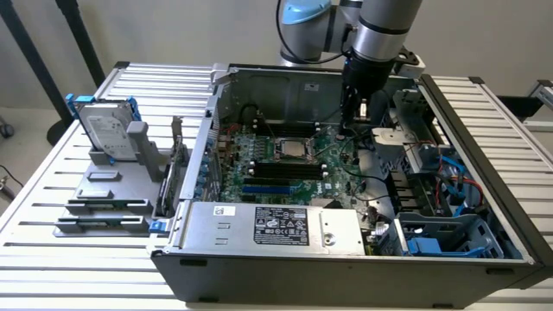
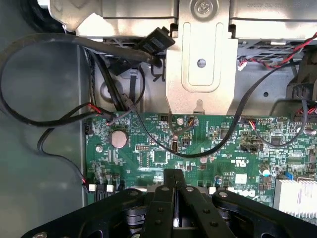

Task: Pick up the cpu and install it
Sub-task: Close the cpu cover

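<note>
gripper (image 2: pixel 173 174): sitting closest to the wrist lens, hanging over the near edge of the green motherboard (image 2: pixel 198 148), gripping nothing.
fingers (image 2: pixel 166 193): pressing together tip to tip, leaving no gap, black and bare.
cpu (image 1: pixel 294 148): lying flat near the middle of the motherboard in the exterior view, well inside the open computer case (image 1: pixel 346 269).
cpu look: showing as a small flat square, plain silver-grey metal top catching pale light, thin darker rim running round it, no marking readable.
cpu and gripper: standing apart, with the gripper hovering near on the exterior view's right of the chip and touching nothing of it.
cpu neighbours: black slots (image 1: pixel 281 170) lying just beside it toward the exterior camera.
arm (image 1: pixel 380 32): reaching down from above into the case, silver-grey tube ending in the black tool.
power-supply box (image 1: pixel 268 225): sitting along the front of the case, nearest the exterior camera, grey, carrying a dark label.
hard drive (image 1: pixel 108 133): standing upright in a grey holder (image 1: pixel 108 188) outside the case on the exterior view's left, wearing a blue bracket.
coin cell (image 2: pixel 119 139): lying round and silver near one corner of the board in the wrist view.
black cables (image 2: pixel 29 99): looping across the grey case floor beside the board.
metal bracket (image 2: pixel 200 64): overhanging the far edge of the board, bare silver.
table (image 1: pixel 69 259): carrying the case and the holder on pale slats.
</note>
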`<state>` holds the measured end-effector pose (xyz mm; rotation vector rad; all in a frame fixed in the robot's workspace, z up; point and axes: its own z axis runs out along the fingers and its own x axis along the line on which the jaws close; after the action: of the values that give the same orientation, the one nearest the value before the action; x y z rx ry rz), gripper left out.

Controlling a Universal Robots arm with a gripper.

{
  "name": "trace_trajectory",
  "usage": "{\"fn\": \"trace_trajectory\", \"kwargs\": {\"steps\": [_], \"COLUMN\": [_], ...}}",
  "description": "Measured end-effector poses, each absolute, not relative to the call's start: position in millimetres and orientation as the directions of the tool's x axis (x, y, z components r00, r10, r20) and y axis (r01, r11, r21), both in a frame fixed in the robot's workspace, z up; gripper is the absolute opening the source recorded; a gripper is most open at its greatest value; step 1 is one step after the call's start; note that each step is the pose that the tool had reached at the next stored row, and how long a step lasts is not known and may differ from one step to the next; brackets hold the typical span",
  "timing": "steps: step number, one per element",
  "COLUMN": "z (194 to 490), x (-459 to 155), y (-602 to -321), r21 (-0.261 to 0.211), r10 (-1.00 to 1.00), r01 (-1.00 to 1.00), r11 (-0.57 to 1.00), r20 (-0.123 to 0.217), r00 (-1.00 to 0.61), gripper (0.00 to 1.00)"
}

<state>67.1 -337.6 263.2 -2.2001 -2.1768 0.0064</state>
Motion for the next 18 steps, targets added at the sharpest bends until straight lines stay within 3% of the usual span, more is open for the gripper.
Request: {"fn": "trace_trajectory", "kwargs": {"steps": [13,18], "z": [245,245], "x": [68,68], "y": [-331,-331], "r21": [-0.038,-0.109], "r10": [0.999,0.999], "r01": [0.999,0.994], "r11": [0.006,0.006], "r20": [0.035,0.035], "r00": [-0.004,-0.003], "gripper": [0.11,0.11]}}
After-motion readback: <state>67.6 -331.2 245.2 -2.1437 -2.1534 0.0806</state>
